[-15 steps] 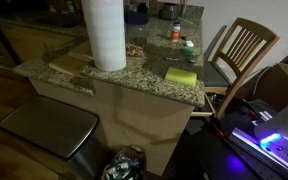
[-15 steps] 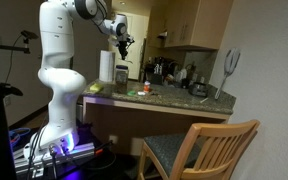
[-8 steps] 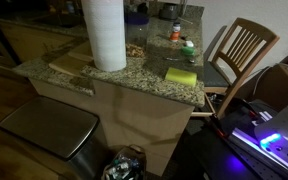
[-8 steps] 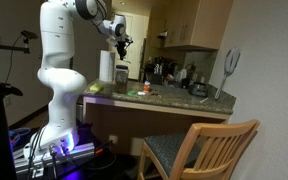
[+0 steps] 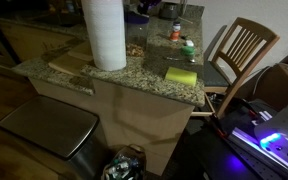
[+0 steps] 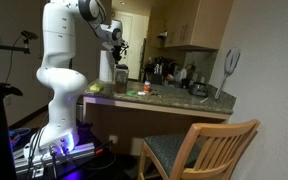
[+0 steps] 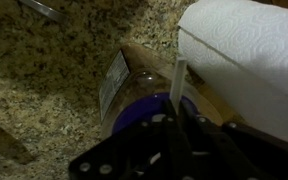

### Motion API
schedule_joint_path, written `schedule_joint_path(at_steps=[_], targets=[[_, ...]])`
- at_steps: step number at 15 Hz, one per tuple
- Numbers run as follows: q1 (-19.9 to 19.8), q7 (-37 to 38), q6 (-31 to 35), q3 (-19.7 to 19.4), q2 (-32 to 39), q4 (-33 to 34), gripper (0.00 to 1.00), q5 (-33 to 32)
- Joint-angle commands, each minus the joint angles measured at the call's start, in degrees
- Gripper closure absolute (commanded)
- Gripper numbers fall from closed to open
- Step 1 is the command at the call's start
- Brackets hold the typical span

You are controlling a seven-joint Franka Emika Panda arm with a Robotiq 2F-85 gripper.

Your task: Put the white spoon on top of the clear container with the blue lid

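In the wrist view my gripper (image 7: 174,120) comes in from the bottom, shut on the white spoon (image 7: 176,80). The spoon's thin pale shaft sticks up past the fingertips. Right beneath it stands the clear container with the blue lid (image 7: 142,108), see-through wall to the left, close against the paper-towel roll (image 7: 249,50). In an exterior view the gripper (image 6: 119,52) hangs just above the counter's left end, over a small dark tub (image 6: 121,73). The spoon's bowl is hidden.
The tall paper-towel roll (image 5: 104,35) stands on the counter. A yellow sponge (image 5: 181,76), a white-topped orange jar (image 5: 175,32) and a green-topped item (image 5: 189,46) sit on the granite counter. A wooden chair (image 5: 239,50) stands beside it, a bin (image 5: 49,130) below.
The gripper has come down and slightly left with the spoon, closer to the container by the paper-towel roll.
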Motion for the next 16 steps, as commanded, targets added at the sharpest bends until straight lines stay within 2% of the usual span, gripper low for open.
schedule_joint_path(at_steps=[1, 6, 10, 16], targets=[[0.42, -0.08, -0.91, 0.32, -2.18, -1.83, 0.97, 0.92], [0.32, 2.40, -1.93, 0.67, -5.10, -2.02, 0.97, -1.10], [-0.10, 7.04, -2.45, 1.33, -6.55, -2.74, 0.97, -5.67], [-0.09, 13.42, -7.70, 1.81, -7.09, -0.54, 0.97, -6.33]])
